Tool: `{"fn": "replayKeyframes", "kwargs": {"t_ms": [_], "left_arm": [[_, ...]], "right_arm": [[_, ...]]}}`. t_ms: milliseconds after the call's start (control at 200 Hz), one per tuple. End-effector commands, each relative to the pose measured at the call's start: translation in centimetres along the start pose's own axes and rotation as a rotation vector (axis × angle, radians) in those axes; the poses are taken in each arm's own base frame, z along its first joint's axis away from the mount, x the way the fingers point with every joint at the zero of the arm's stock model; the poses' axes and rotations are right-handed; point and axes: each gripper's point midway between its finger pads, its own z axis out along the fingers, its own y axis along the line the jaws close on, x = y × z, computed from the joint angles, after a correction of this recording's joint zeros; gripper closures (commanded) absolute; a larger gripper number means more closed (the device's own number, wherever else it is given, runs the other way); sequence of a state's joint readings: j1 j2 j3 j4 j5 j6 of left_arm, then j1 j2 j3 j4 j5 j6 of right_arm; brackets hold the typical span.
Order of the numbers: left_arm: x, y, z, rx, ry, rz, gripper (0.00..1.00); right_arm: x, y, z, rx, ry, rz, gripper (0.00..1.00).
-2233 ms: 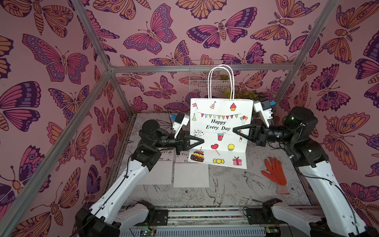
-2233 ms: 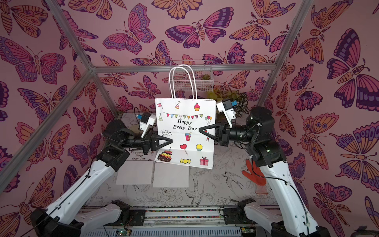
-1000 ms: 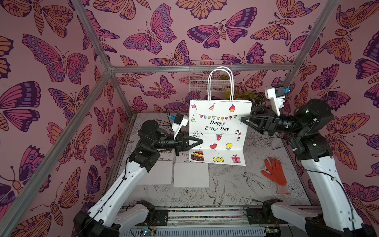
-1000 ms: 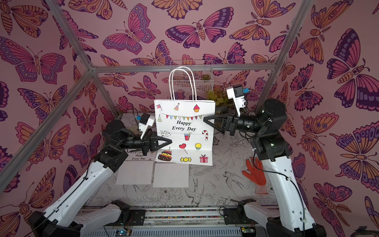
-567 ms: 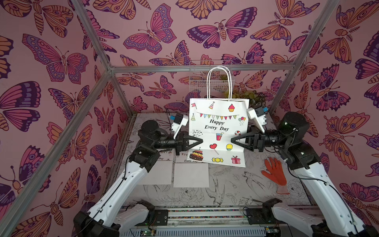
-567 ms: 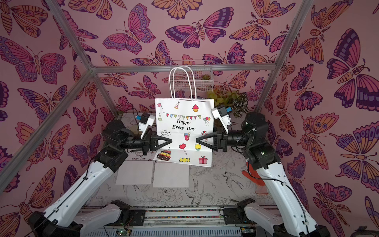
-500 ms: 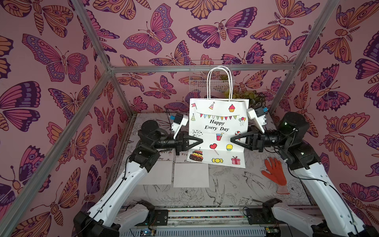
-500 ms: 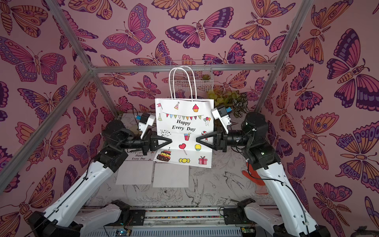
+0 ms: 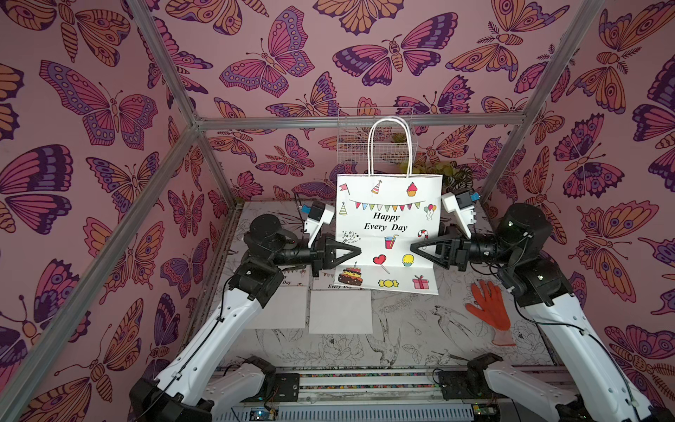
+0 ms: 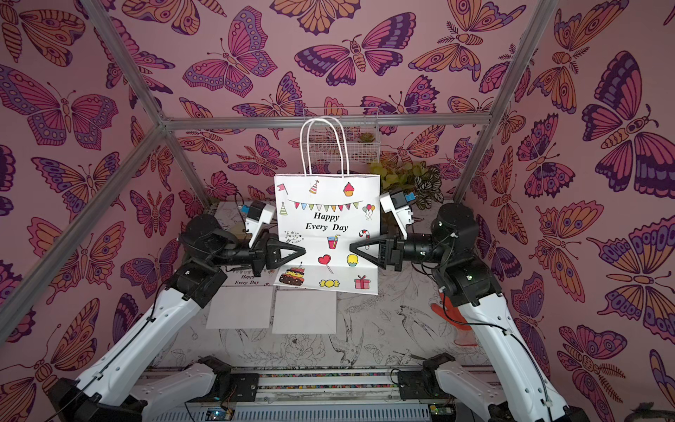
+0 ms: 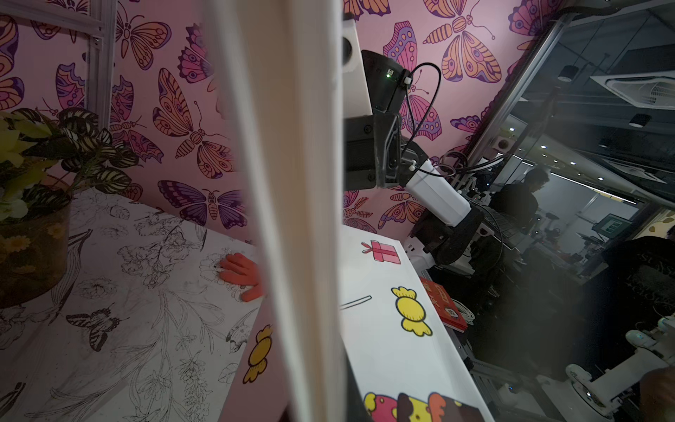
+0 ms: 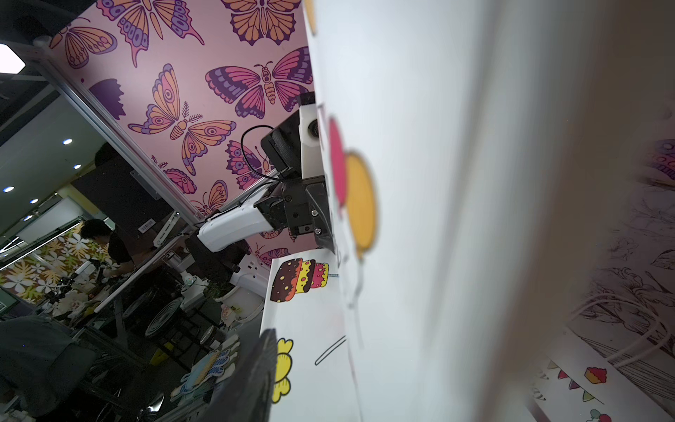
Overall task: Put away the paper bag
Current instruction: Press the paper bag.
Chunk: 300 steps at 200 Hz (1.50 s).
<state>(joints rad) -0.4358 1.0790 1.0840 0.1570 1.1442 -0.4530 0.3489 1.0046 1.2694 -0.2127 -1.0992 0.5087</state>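
Observation:
A white paper bag (image 9: pixel 387 234) printed "Happy Every Day" hangs upright above the table, handles up, in both top views (image 10: pixel 325 234). My left gripper (image 9: pixel 356 251) is shut on its left edge, just above the printed cake. In the left wrist view the bag's edge (image 11: pixel 292 182) fills the middle. My right gripper (image 9: pixel 414 248) reaches in at the same height, open, its jaws astride the bag's right edge. In the right wrist view one dark finger (image 12: pixel 252 372) stands in front of the bag's printed face (image 12: pixel 401 182). The other finger is hidden behind the paper.
Two flat white paper bags (image 9: pixel 339 310) (image 9: pixel 281 307) lie on the sketch-printed table (image 9: pixel 401 339) under the held bag. An orange glove (image 9: pixel 487 310) lies at the right. A wire basket (image 9: pixel 376 146) hangs on the back wall beside a potted plant (image 9: pixel 438 171).
My right gripper has come down a little along the bag's right edge. The left gripper and the bag have hardly moved.

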Motion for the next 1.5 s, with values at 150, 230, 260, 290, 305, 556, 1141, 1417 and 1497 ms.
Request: {"fn": "replayKeyframes", "kwargs": {"t_ms": [150,230,260,290,305,556,1141,1417,1497], "left_arm": [[-1.1,-0.8,-0.5,-0.012,-0.035,0.059,1.0],[-1.1,-0.8,-0.5,-0.013,-0.036,0.059,1.0],[-1.1,-0.8,-0.5,-0.013,-0.036,0.058,1.0],[-1.2,-0.8,-0.5,-0.012,-0.037,0.06,1.0],[-1.2,-0.8,-0.5,-0.012,-0.037,0.06,1.0],[-1.2,-0.9,-0.4,-0.004,-0.037,0.063,1.0],[0.2,-7.0,-2.4,0.222,-0.053,0.296,0.0],[1.8,-9.3,-2.5,0.309,-0.008,0.351,0.0],[1.5,-8.7,-2.3,0.294,-0.01,0.333,0.0]], "right_arm": [[0.4,0.2,-0.2,0.002,-0.019,0.009,0.39],[0.3,0.3,-0.1,0.0,-0.022,0.009,0.48],[0.3,0.2,-0.1,0.0,-0.024,0.01,0.52],[0.2,0.2,-0.1,-0.001,-0.024,0.012,0.56],[0.1,0.2,-0.1,-0.002,-0.025,0.012,0.58],[0.0,0.0,0.2,-0.011,-0.022,0.018,1.0],[-2.0,1.9,-1.0,-0.046,-0.024,-0.026,1.0],[-2.8,1.4,-0.6,-0.049,-0.021,-0.01,1.0],[-2.7,0.7,-0.5,-0.032,-0.021,0.008,1.0]]}}
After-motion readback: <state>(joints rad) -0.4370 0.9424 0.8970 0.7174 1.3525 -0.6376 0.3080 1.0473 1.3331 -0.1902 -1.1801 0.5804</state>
